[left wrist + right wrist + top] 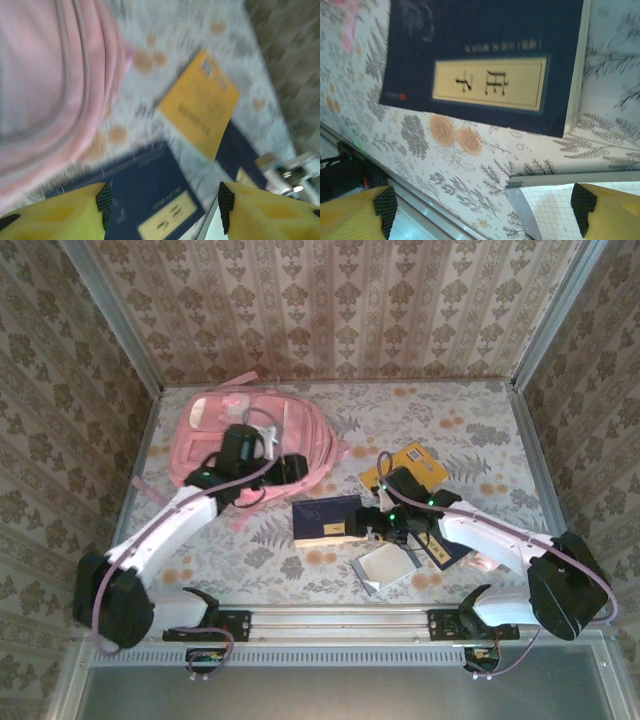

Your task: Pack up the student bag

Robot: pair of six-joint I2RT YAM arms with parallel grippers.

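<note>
A: Locate the student bag (195,455).
B: Lying flat at the far left of the floral table (480,430), pink, partly covered by the left arm's wrist.
A: And the left gripper (162,200)?
B: Poised above the bag's front-right part, yellow fingers (55,212) spread apart, gripping nothing. Ahead is a navy book (150,182) with a cream label; beyond it, a yellow book (200,107), overlapping a second navy book (240,160). All blurred in the wrist view.
A: Right gripper (482,205)?
B: Spread wide too, empty, hovering low over the table between the first navy book and a white gridded pad (555,212). Touching neither, as far as visible.
A: Anything inside the bag?
B: Cannot tell.
</note>
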